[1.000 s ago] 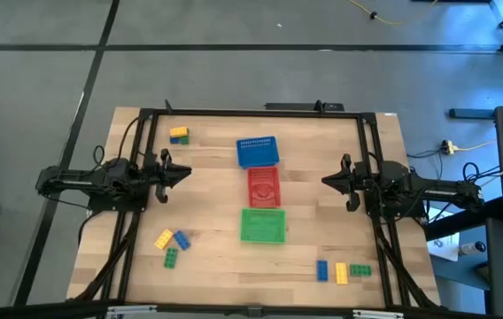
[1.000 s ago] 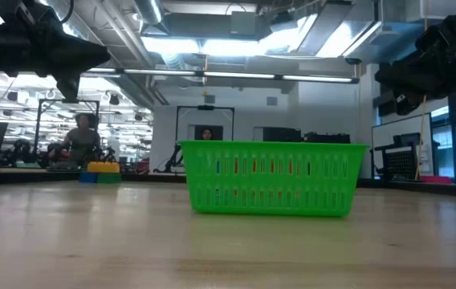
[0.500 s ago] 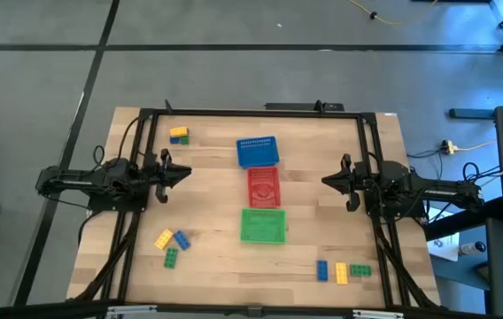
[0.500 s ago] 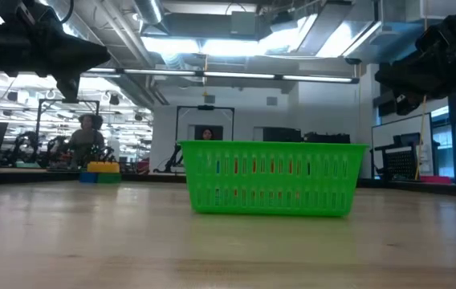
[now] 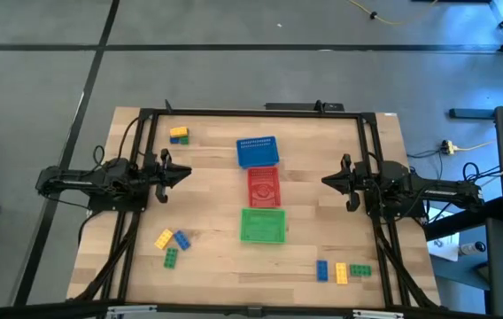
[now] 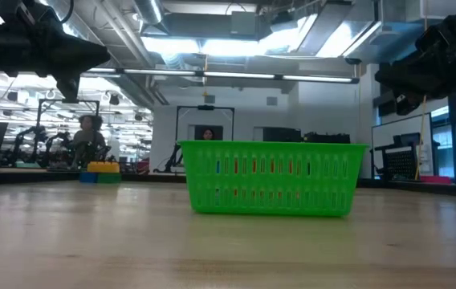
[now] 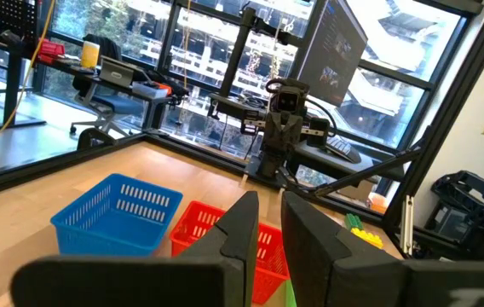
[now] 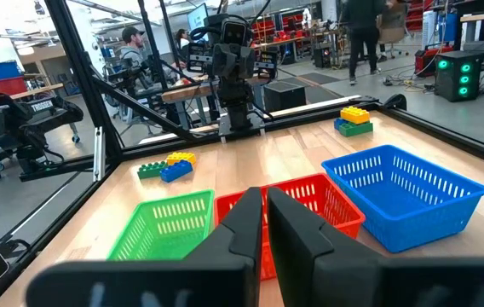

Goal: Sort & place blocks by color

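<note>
Three baskets run down the middle of the worktop (image 5: 216,266): blue basket (image 5: 258,151) at 12 o'clock, red basket (image 5: 264,186) at centre, green basket (image 5: 262,225) at 6. The blocks lie in three clusters near the edges: one (image 5: 179,135) at 11 o'clock, one (image 5: 172,243) at 7, one (image 5: 341,271) at 5. The left claw (image 5: 183,174) at 9 and the right claw (image 5: 327,182) at 3 hang nearly closed and empty, with bare wood between each and the baskets. No readable writing.

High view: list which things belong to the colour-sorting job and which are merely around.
Job:
- small studded plastic bricks: stack, left cluster, right row
- blue mesh basket, red mesh basket, green mesh basket

Merely around:
- yellow cable on floor
</note>
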{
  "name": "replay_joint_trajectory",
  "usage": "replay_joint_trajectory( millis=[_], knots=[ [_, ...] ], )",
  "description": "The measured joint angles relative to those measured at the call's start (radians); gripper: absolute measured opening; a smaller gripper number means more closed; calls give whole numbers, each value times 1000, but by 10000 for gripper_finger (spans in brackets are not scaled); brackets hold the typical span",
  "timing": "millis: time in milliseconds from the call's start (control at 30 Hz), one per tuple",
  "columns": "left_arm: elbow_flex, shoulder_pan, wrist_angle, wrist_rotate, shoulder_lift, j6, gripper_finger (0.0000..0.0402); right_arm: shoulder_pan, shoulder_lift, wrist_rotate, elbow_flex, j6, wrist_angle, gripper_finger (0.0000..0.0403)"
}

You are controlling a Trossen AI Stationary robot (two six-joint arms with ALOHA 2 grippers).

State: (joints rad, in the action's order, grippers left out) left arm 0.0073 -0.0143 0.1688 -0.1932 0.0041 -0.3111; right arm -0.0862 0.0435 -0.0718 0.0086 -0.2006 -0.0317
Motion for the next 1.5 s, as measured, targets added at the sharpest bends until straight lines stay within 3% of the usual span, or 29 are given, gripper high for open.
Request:
replay_joint_trajectory(
  millis=[1233,1500],
  knots=[
    [0,0,0,0,0,0,47,0,0,0,0,0,0,26],
    [0,0,0,-49,0,0,47,0,0,0,0,0,0,26]
  ],
)
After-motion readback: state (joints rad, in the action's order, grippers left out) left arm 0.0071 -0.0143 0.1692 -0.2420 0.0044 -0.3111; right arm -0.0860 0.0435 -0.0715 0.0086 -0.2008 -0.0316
